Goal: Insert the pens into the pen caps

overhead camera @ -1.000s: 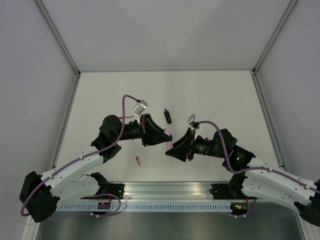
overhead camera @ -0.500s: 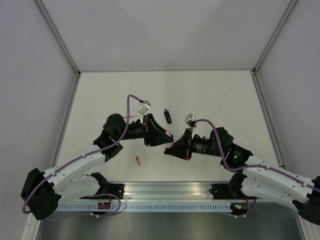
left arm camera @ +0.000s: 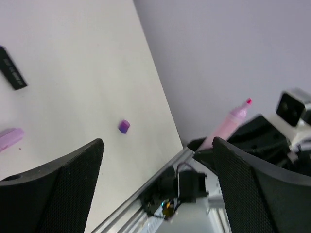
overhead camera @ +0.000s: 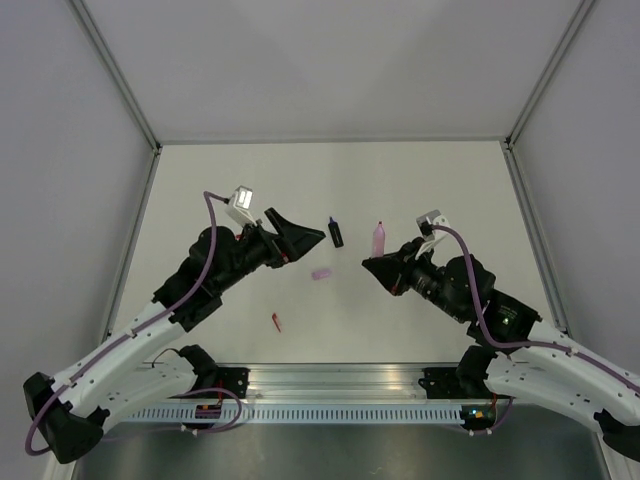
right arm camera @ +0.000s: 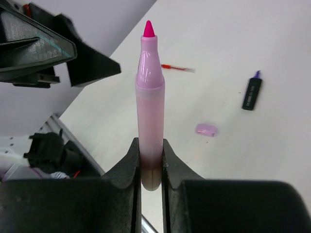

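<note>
My right gripper (overhead camera: 379, 263) (right arm camera: 150, 144) is shut on the lower end of the pale pink marker (overhead camera: 378, 238) (right arm camera: 150, 102), which stands upright off the table with its bare magenta tip up. The marker (left arm camera: 226, 125) also shows in the left wrist view. My left gripper (overhead camera: 305, 243) (left arm camera: 158, 143) hangs open and holds nothing, to the left of the marker and apart from it. A stubby dark purple cap (overhead camera: 336, 232) (right arm camera: 251, 93) lies on the table between the arms. The thin red pen (right arm camera: 177, 68) lies farther off. A small red pen (overhead camera: 276, 321) lies near the front.
A short pale lilac piece (overhead camera: 321, 273) (right arm camera: 206, 129) lies on the white table (overhead camera: 440, 190) between the two grippers. A small purple bit (left arm camera: 124, 126) sits nearby. The metal rail (overhead camera: 330, 380) runs along the near edge, with grey walls on three sides.
The left gripper has opened and pulled back to the left. The right gripper has moved right with the marker. The lilac piece now lies on the table between them.
</note>
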`<action>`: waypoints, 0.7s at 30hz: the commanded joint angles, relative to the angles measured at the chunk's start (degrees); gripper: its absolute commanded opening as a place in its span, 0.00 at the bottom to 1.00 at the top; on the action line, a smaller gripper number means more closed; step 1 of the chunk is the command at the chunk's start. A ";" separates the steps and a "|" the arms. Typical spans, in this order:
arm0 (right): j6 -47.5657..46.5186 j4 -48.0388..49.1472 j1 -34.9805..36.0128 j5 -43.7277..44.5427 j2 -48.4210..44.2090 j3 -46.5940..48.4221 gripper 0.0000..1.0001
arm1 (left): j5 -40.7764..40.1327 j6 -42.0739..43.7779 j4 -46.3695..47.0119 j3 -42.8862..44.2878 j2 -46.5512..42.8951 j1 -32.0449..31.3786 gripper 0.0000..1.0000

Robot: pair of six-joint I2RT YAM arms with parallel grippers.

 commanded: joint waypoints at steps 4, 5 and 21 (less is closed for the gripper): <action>-1.85 -5.77 0.08 11.48 -3.11 1.15 0.00 | -18.74 -26.17 -16.17 1.84 6.27 0.11 1.00; -2.21 -5.86 0.08 11.48 -3.47 0.98 0.00 | -19.00 -30.19 -20.02 4.55 10.38 0.03 1.00; -7.13 -4.89 0.08 11.83 -6.81 -3.42 0.00 | -16.11 -64.42 -43.35 22.15 44.42 0.12 0.82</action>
